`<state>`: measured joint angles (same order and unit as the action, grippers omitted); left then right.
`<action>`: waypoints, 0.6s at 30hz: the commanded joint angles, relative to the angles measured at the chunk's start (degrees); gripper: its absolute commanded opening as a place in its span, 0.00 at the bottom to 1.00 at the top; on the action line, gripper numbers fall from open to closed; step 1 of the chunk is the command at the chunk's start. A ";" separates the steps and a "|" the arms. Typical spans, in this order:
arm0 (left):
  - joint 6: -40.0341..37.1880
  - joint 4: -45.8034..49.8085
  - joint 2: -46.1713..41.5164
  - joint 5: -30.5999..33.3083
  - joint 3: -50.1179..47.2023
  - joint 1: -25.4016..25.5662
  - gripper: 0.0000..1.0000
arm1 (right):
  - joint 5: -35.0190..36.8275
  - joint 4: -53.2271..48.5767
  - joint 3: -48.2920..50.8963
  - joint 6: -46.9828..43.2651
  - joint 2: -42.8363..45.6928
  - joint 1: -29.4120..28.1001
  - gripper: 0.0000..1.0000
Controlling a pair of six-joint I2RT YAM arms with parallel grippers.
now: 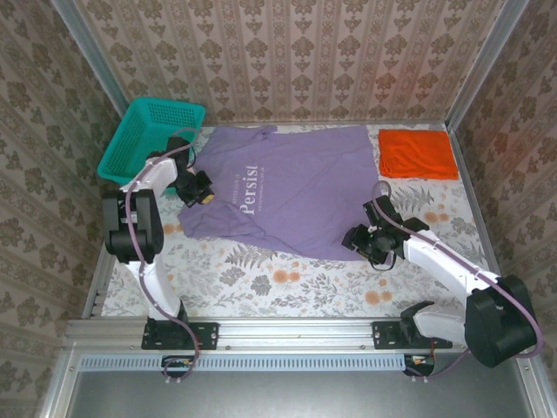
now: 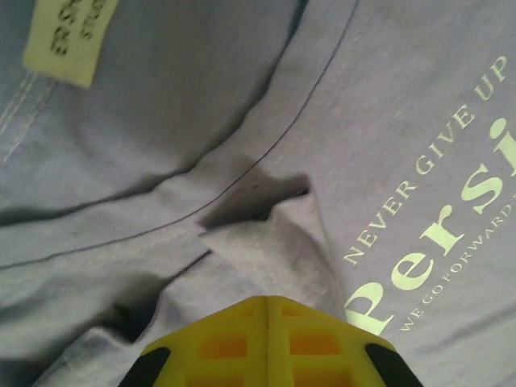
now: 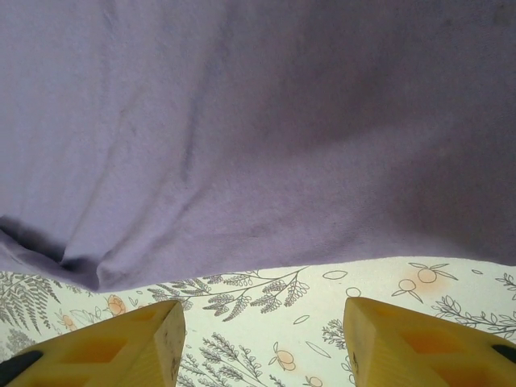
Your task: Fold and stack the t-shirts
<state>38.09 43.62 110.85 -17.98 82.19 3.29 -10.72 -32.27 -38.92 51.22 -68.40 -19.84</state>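
The lavender-purple t-shirt point(image 1: 287, 187) lies spread out on the flowered table, its white lettering facing up. My left gripper point(image 1: 202, 187) sits at the shirt's left edge near the collar. In the left wrist view its yellow fingers point(image 2: 270, 302) are pressed together, and a raised fold of the purple cloth point(image 2: 266, 242) runs into their tips. My right gripper point(image 1: 365, 239) hovers at the shirt's lower right hem. It stands open point(image 3: 262, 322) over the bare tablecloth, just short of the purple hem point(image 3: 258, 242). The orange t-shirt point(image 1: 418, 154) rests as a folded rectangle at the back right.
A teal mesh basket point(image 1: 148, 135) leans at the back left corner, close behind my left arm. Patterned walls close off the table on three sides. The shirt's neck label point(image 2: 68, 40) is visible inside the collar.
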 commanded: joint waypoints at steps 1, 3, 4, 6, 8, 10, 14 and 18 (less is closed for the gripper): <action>-3.13 2.07 3.12 0.86 0.78 -0.39 0.05 | -0.62 0.29 0.32 0.06 0.55 0.49 0.56; -3.72 2.12 4.02 0.60 1.12 -0.43 0.07 | -0.62 0.31 0.53 0.25 0.68 0.58 0.56; -3.73 2.34 4.35 0.26 1.14 -0.44 0.07 | -0.62 0.14 0.51 0.24 0.77 0.66 0.56; -3.76 2.24 3.82 0.21 0.78 -0.07 0.05 | -0.70 -0.22 0.51 0.14 0.81 0.80 0.56; -4.07 1.12 2.29 1.00 -0.23 0.29 0.08 | -0.71 -0.51 0.60 0.07 1.22 0.95 0.56; -4.74 0.64 0.95 0.83 -0.38 0.31 0.11 | -0.70 -0.51 0.73 0.02 1.75 1.18 0.56; -7.30 0.59 -3.09 3.42 0.57 1.24 0.14 | -1.06 0.23 0.95 -0.51 2.65 1.65 0.56; -10.41 0.44 -8.01 7.32 1.86 3.34 0.18 | -1.57 1.22 1.08 -0.64 2.66 1.94 0.56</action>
<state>31.64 43.29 108.42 -13.87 83.02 4.91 -11.14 -31.70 -38.74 51.18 -66.67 -18.24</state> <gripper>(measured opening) 0.180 0.563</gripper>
